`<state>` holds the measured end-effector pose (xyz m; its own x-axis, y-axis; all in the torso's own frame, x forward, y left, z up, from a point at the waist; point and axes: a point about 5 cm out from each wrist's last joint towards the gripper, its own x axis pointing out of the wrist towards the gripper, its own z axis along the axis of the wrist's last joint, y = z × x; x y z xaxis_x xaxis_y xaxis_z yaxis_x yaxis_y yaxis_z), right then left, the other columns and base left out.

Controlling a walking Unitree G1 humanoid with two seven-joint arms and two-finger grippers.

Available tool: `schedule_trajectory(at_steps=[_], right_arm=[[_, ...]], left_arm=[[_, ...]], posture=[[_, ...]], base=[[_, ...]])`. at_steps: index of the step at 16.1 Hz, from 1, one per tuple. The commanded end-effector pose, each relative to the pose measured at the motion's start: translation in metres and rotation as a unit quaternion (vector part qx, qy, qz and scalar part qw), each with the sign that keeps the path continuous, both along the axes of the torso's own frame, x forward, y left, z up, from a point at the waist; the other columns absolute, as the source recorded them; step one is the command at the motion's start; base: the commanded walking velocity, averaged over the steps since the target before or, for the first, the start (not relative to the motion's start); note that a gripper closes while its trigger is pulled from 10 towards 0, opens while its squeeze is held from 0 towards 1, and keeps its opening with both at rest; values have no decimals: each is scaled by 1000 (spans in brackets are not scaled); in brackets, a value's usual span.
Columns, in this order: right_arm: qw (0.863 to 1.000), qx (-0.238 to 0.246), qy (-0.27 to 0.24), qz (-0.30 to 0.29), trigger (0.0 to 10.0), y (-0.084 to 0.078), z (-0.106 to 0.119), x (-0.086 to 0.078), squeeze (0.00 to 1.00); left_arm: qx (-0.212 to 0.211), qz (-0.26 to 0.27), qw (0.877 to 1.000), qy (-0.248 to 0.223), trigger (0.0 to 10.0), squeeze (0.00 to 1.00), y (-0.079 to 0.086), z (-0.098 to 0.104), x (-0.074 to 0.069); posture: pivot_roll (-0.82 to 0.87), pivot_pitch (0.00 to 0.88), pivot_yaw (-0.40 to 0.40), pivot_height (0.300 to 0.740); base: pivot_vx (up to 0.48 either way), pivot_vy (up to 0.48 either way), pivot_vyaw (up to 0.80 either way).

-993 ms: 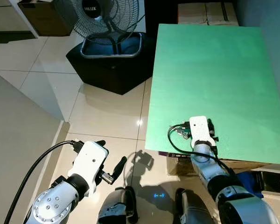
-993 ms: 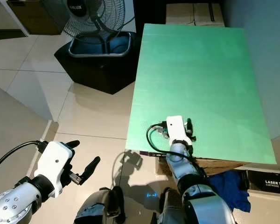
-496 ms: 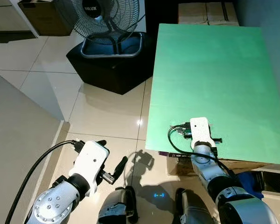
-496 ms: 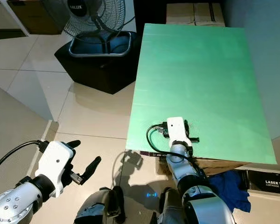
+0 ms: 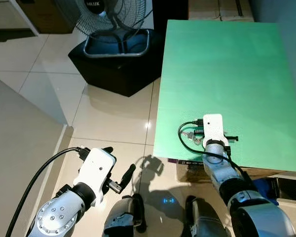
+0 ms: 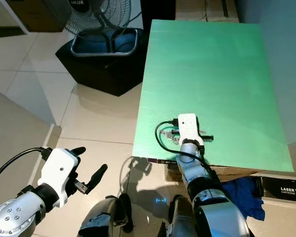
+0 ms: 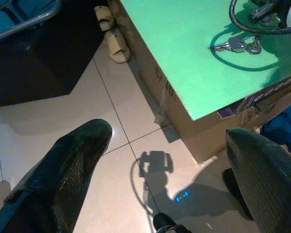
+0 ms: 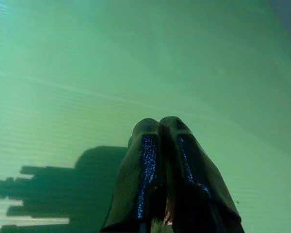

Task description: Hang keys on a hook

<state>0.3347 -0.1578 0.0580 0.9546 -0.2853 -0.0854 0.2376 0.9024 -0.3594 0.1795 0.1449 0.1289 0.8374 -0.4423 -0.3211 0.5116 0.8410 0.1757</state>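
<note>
Evenly lit and sharp; glare spot on the floor tiles (image 5: 147, 126), soft, hazy focus in right wrist view.

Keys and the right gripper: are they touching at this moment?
No. In the left wrist view the keys lie on the green board just below the right wrist; the right gripper fingertips are pressed together.

Both eye views are looking steeply down from the head, sharing the green board (image 5: 222, 79) on the right of the frame, the tiled floor (image 5: 108, 118) on the left and the fan (image 6: 96, 15) at the upper left. The left wrist view is looking down from above board height toward the board's near corner, keys (image 7: 237, 44) at its upper right. The right wrist view is sitting very close above the board, looking along its surface.
</note>
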Motion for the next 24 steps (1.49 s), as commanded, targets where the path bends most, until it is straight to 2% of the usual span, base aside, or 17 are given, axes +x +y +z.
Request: schedule_trajectory(at_steps=[1, 2, 3, 7, 8, 13, 14, 15, 16, 17, 20, 24], right_arm=[[1000, 8, 0, 8, 0, 5, 1, 1, 0], [1000, 4, 3, 3, 8392, 5, 3, 3, 0], [1000, -3, -1, 3, 10000, 6, 5, 4, 0], [1000, 2, -21, -3, 10000, 7, 10, 2, 0], [1000, 13, -24, -11, 10000, 5, 10, -1, 1000], [998, 48, -31, -34, 10000, 15, 6, -28, 1000], [997, 57, -28, -37, 10000, 20, 4, -36, 1000], [998, 48, -8, -29, 10000, 22, -1, -37, 1000], [998, 46, -5, -30, 10000, 22, -2, -36, 933], [998, 46, 4, -36, 10000, 18, -4, -37, 0], [998, 44, 19, -50, 10000, 13, -9, -40, 0], [996, 41, 52, -58, 10000, 0, -26, -38, 0]], left_arm=[[4, 1, 1000, 8, 10000, 0, 0, -4, -2], [4, 1, 1000, 7, 10000, 0, 0, -4, -2], [4, 2, 1000, 6, 10000, 0, 1, -4, -1], [4, 5, 1000, 5, 10000, 0, 1, -5, -1], [4, 4, 1000, 5, 10000, 0, 1, -5, -1], [4, 3, 1000, 5, 10000, 0, 0, -6, -3], [3, 2, 1000, 5, 10000, 0, 1, -6, -2], [3, 1, 1000, 5, 10000, 0, 0, -6, -2], [3, 0, 1000, 5, 10000, 0, 0, -6, -2], [3, -1, 1000, 4, 10000, 0, 1, -6, -1], [5, 1, 1000, 5, 10000, 0, 3, -6, -3], [9, 3, 1000, 5, 10000, 0, 3, -5, -4]], posture=[[51, 309, 124, 713], [50, 302, 121, 713], [50, 301, 120, 713], [39, 284, 107, 713], [36, 281, 104, 713], [26, 274, 95, 713], [23, 272, 98, 713], [22, 272, 101, 713], [23, 272, 102, 713], [30, 272, 105, 713], [42, 275, 109, 713], [58, 276, 113, 713]], base=[[0, 0, 0], [0, 0, 0], [0, 0, 0], [0, 0, 0], [0, 0, 0], [0, 0, 0], [0, 0, 0], [0, 0, 0], [0, 0, 0], [0, 0, 0], [0, 0, 0], [0, 0, 0]])
